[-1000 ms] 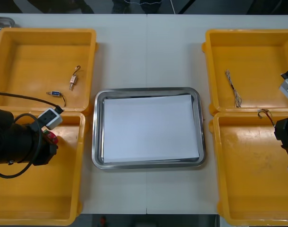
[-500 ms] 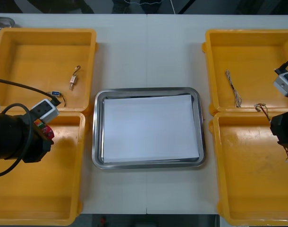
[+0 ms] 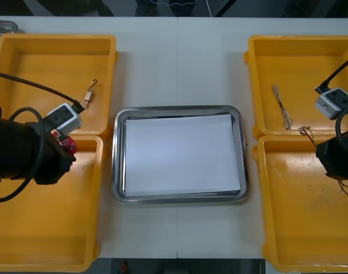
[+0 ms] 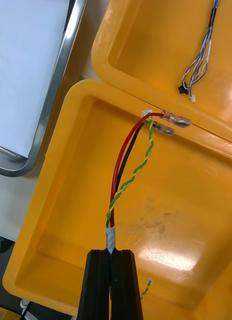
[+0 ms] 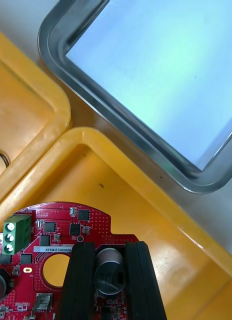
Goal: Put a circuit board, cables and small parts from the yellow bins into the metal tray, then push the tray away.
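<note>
My left gripper (image 5: 112,272) is shut on a round red circuit board (image 5: 56,235), held over the near left yellow bin (image 3: 48,228) close to its corner by the tray. In the front view the board (image 3: 67,145) peeks out from under the left arm. My right gripper (image 4: 112,260) is shut on a red and yellow cable (image 4: 128,170) with a black strand, above the near right bin (image 3: 299,217). The cable's tips (image 3: 304,132) reach the wall between the two right bins. The metal tray (image 3: 118,154), white inside, lies between the bins with nothing in it.
Small metal parts (image 3: 89,94) lie in the far left bin (image 3: 43,68). A twisted blue and white cable (image 3: 282,107) lies in the far right bin (image 3: 299,63); it also appears past the right fingers (image 4: 200,67). Bare table runs beyond the tray.
The left arm has carried the board away from the near edge and toward the tray. The right arm has shifted the cable left, toward the tray.
</note>
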{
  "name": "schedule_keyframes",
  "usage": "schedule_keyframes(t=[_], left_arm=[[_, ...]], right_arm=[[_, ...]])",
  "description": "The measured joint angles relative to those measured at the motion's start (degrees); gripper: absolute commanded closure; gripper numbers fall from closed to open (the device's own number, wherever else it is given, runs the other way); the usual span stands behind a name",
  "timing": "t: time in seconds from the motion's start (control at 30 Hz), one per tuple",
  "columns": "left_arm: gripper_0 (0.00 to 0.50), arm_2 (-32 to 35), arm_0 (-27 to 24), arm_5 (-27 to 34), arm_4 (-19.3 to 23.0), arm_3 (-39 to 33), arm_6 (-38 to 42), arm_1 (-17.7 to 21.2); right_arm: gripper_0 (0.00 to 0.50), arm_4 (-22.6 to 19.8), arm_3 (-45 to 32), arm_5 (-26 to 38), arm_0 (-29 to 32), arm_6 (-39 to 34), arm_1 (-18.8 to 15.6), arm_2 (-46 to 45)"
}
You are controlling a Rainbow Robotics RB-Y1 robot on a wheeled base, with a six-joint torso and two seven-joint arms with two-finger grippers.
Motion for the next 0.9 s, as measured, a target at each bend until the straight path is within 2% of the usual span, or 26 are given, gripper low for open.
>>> schedule_keyframes(t=[0.37,0.73,0.9], left_arm=[[0.499,-12.1,-11.1,0.0,-4.1,0.1,3.2,-2.6],[0.500,-25.8,-21.4,0.1,-10.7,0.6,19.3,-7.7],[0.500,-30.5,-24.6,0.1,-14.3,1.6,20.2,-10.3]], right_arm=[[0.500,-2.4,0.0,0.0,-1.4,0.0,-0.3,0.0],[0.500,-3.3,0.0,0.0,-1.7,2.1,-0.6,0.0],[0.500,-3.2,0.0,0.0,-1.7,2.1,-0.6,0.0]])
